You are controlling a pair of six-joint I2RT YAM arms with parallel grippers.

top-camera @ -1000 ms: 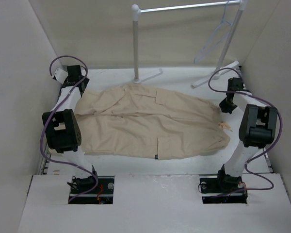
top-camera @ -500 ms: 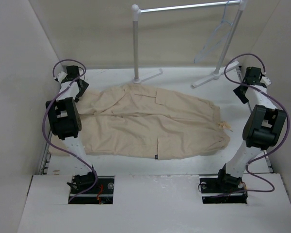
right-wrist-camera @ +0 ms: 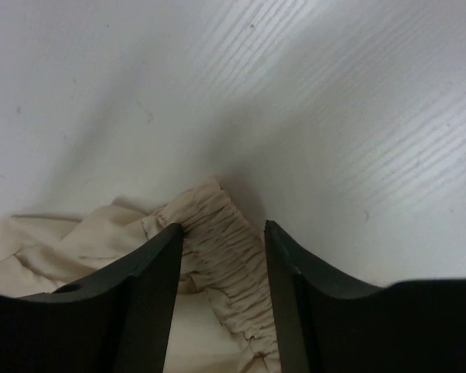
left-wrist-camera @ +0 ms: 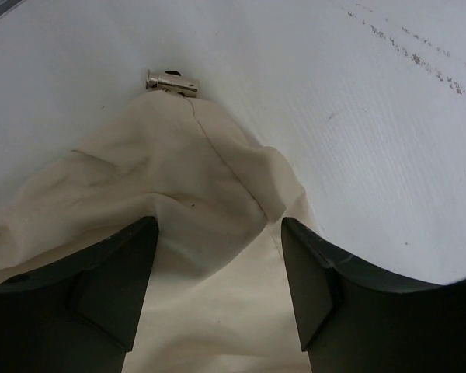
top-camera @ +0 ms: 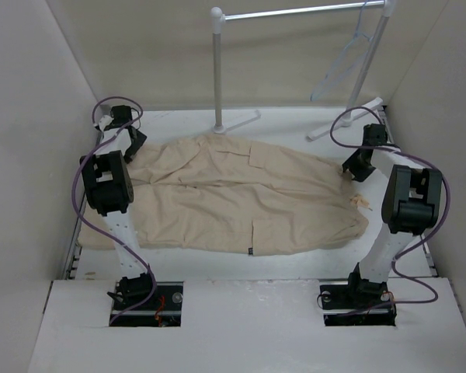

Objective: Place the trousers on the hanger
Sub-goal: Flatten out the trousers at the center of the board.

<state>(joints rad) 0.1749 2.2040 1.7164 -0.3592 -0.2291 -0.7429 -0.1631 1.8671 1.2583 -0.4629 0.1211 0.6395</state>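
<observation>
Right gripper (top-camera: 356, 165) has swung in from the far right corner to the right end of the trousers (top-camera: 241, 194); left gripper (top-camera: 132, 141) shifted a little toward the left end. Trousers unchanged, flat on the surface (top-camera: 295, 124), mid-table.

Both grippers are apart. Right straddles the gathered band (right-wrist-camera: 227, 233), left sits over a cloth corner tipped with a small metal fitting (left-wrist-camera: 171, 80). Nothing gripped yet.

Step looks like the initial straightening, one gripper per end. Next probably needs both to drop and close on cloth, then pull the trousers straighter on the table; the hanger (top-camera: 335, 70) hangs on the rack (top-camera: 295, 12) at far right, well apart.

Long axis runs left-right, gathered end right, slightly nearer.
</observation>
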